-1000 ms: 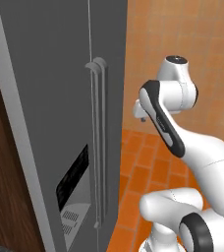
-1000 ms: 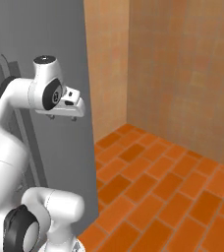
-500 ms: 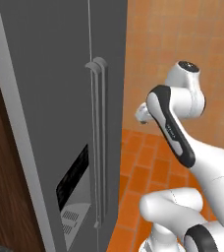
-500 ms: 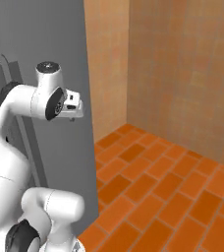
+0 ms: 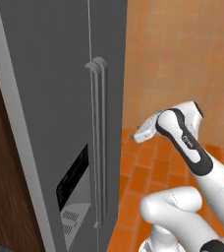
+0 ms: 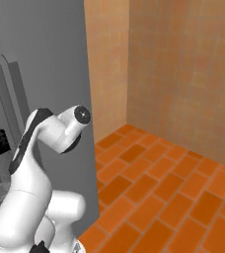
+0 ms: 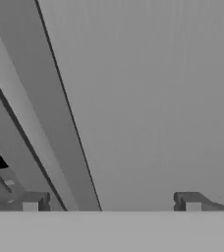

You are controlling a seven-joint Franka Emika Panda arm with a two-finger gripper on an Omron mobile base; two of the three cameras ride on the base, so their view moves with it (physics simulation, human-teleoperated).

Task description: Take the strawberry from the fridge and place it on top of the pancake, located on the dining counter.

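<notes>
A robot arm faces the closed fridge (image 5: 60, 98) at the start of a fetch-and-place job, its hand (image 7: 111, 202) spread wide and grasping nothing. Seen along the hand, the two finger tips stand far apart at the bottom of the view, with flat grey door panel straight ahead and the long door handles (image 7: 40, 123) running diagonally to the hand's left. From the left base camera the hand (image 5: 144, 132) hangs just off the fridge's right edge, level with the middle of the handles (image 5: 98, 142) but not touching them.

The strawberry is presumably behind the shut doors, which hide whatever is inside. The step in hand looks like opening a door. Doing it well would mean swinging the hand leftward across the panel until one handle sits squarely between the tips, turning the wrist so the bar crosses the gap rather than running along it, clenching fully, then pulling in an arc about the hinge. A grab at the seam between the two bars risks catching both.
</notes>
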